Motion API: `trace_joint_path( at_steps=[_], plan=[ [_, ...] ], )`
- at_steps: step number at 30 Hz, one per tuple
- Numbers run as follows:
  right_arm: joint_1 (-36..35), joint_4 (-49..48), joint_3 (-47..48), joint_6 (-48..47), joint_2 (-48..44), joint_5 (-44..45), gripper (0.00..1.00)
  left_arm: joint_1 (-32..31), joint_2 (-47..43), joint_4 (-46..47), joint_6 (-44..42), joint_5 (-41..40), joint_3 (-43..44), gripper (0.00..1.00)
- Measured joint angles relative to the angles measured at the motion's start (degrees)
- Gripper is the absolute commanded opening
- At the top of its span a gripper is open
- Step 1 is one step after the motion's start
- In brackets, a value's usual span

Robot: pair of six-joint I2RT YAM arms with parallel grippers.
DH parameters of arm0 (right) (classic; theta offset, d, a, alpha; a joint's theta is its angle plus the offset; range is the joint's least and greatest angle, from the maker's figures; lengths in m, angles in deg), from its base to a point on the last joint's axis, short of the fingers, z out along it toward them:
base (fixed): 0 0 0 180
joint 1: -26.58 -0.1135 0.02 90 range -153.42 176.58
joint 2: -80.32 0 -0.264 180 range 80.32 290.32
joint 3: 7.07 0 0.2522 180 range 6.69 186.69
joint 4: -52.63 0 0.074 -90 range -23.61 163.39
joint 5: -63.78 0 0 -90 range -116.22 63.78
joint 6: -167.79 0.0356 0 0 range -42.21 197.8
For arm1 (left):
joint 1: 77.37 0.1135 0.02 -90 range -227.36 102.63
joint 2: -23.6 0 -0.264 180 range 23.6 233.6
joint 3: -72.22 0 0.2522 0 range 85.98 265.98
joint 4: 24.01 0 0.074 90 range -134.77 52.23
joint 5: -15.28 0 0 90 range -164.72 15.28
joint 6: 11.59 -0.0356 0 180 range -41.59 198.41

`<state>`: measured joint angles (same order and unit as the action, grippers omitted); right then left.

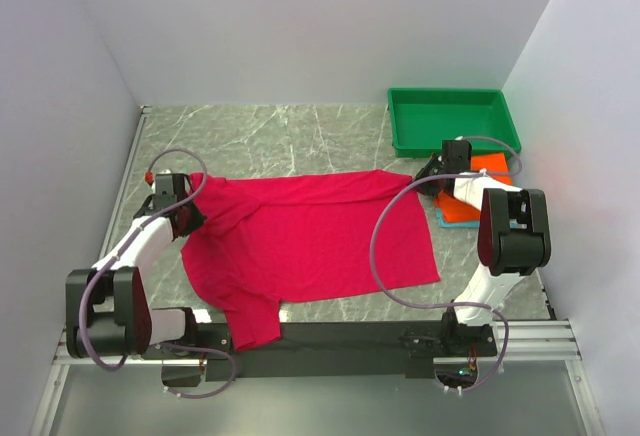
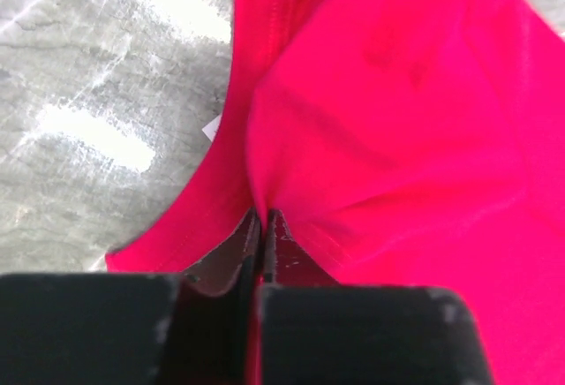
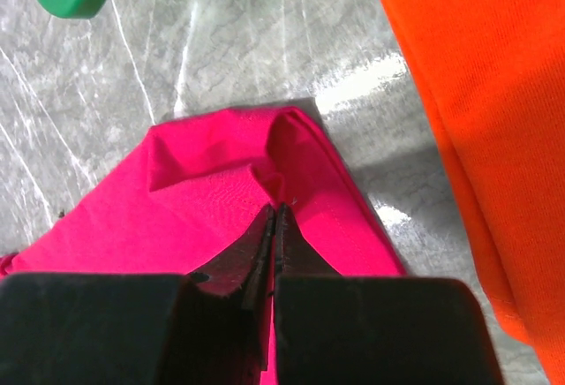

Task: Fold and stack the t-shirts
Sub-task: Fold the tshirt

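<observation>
Left gripper (image 2: pixel 263 222) is pinched tight on a soft fold of the crimson-pink t-shirt (image 1: pixel 310 241), which lies rumpled across the veined grey marble-look table (image 1: pixel 260 136). Right gripper (image 3: pixel 275 217) is clamped on the shirt's stitched corner, beside the folded bright orange t-shirt (image 3: pixel 477 94) and the glossy green plastic tray (image 1: pixel 445 93).

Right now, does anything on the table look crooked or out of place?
Mildly: the crimson-pink t-shirt lies askew, and its near sleeve overlaps the black rail. The left gripper pinches its left edge and the right gripper its far right corner. Nothing looks spilled or damaged.
</observation>
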<state>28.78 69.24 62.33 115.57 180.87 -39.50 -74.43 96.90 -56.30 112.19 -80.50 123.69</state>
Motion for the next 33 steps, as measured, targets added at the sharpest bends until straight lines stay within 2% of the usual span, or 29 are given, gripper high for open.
trace_joint_path(
  at_steps=[6, 17, 27, 33],
  plan=[
    [0.0, 1.25, 1.95, -0.39, 0.0, -0.07, 0.0, 0.0, -3.06, -3.13, 1.62, 1.18, 2.78, 0.01],
    [0.0, 4.72, 6.27, -1.66, 0.0, 0.35, 0.0, 0.0, -8.72, -8.79, 12.66, 5.95, 6.19, 0.01],
    [0.0, 8.22, 8.41, -3.02, 0.0, 0.59, 0.0, 0.0, -17.35, -12.59, 19.23, 5.4, 5.4, 0.01],
    [0.0, 8.87, 9.07, -3.39, 0.0, 0.59, 0.0, 0.0, -18.21, -11.89, 23.43, 5.51, -0.66, 0.01]
  ],
)
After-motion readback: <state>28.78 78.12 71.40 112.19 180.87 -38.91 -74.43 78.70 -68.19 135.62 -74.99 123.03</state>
